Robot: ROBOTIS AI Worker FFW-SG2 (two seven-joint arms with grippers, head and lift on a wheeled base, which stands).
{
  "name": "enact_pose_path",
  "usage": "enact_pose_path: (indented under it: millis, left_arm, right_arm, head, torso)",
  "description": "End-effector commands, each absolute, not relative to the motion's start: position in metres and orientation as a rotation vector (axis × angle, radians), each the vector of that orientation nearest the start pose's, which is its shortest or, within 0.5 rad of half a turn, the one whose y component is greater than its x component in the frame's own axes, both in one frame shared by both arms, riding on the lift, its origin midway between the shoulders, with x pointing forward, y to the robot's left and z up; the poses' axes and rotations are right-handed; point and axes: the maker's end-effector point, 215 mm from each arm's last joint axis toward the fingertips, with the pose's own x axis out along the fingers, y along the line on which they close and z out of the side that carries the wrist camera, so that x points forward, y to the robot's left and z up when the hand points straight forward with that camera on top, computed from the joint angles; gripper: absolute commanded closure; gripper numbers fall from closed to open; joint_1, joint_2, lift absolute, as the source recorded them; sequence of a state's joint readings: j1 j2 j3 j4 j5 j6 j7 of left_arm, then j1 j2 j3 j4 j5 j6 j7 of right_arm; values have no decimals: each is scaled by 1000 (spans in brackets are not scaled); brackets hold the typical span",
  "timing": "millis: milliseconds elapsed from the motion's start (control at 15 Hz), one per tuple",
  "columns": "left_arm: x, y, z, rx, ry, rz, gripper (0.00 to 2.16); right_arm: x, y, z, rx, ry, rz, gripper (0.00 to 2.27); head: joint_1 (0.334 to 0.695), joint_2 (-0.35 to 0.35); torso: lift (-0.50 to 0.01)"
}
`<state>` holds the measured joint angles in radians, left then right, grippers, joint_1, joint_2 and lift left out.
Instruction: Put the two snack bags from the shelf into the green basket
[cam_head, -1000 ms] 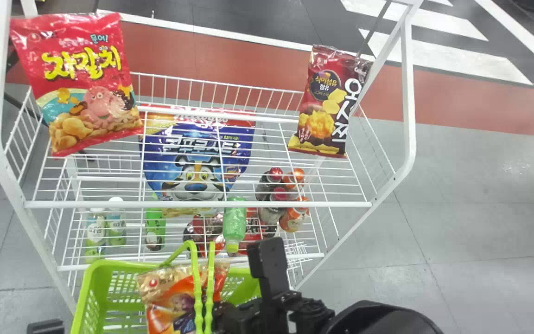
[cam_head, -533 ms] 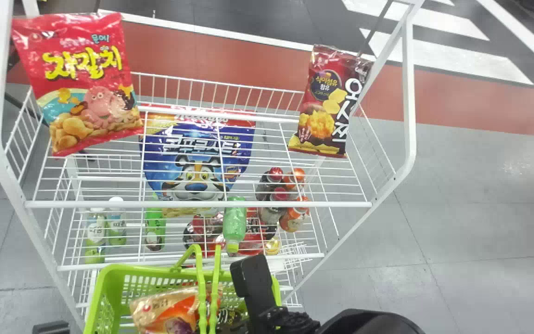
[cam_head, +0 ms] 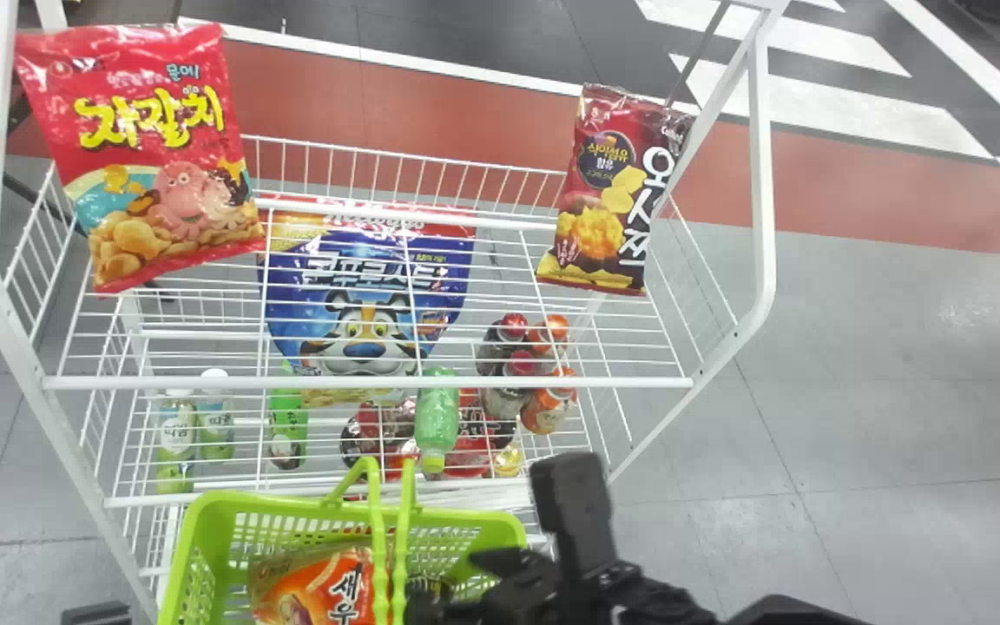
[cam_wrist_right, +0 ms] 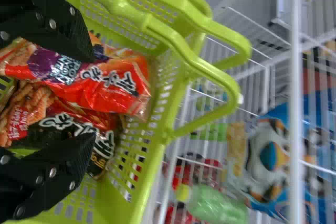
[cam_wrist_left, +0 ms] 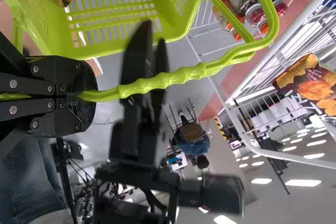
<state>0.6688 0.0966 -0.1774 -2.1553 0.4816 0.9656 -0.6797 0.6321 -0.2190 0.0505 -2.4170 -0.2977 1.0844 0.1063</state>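
"Snack bags (cam_wrist_right: 110,85): where were they?"
"Two, boldly lettered, lay in the green basket (cam_head: 274,503); two others (cam_head: 140,156) rested on the shelf (cam_head: 370,382)."
"Jaws?"
"Right gripper (cam_head: 448,580), parted; left gripper (cam_wrist_left: 86,95) clenched the handles (cam_wrist_left: 173,78)."

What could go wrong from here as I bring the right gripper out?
The open right gripper could catch the orange bag or the basket handles on its way out. The left gripper is clamped on those handles, so a knock might swing the green basket against the shelf just beyond.
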Motion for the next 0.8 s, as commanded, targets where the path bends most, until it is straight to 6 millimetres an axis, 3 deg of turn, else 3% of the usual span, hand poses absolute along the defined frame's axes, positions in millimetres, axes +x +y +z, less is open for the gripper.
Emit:
enact_pose_path:
  millis: [0, 133, 267, 733]
  left_arm:
    - [176, -47, -452, -756, 928, -1011, 1990]
    - [177, -47, -451, -758, 922, -1013, 1990]
    - [178, -45, -451, -757, 918, -1013, 1990]
    - [179, -43, -450, -756, 913, -1018, 1990]
  right_arm:
    - [333, -164, -422, 130, 636, 316, 87]
    - [367, -177, -351, 176, 321, 267, 87]
    - [375, -190, -319, 206, 155, 223, 87]
    - [378, -224, -323, 193, 88, 113, 90]
  head:
    - [695, -350]
    - [695, -350]
    - [695, -350]
    - [695, -350]
  torso:
    - [-12]
    - [-12]
    - [-12]
    - [-12]
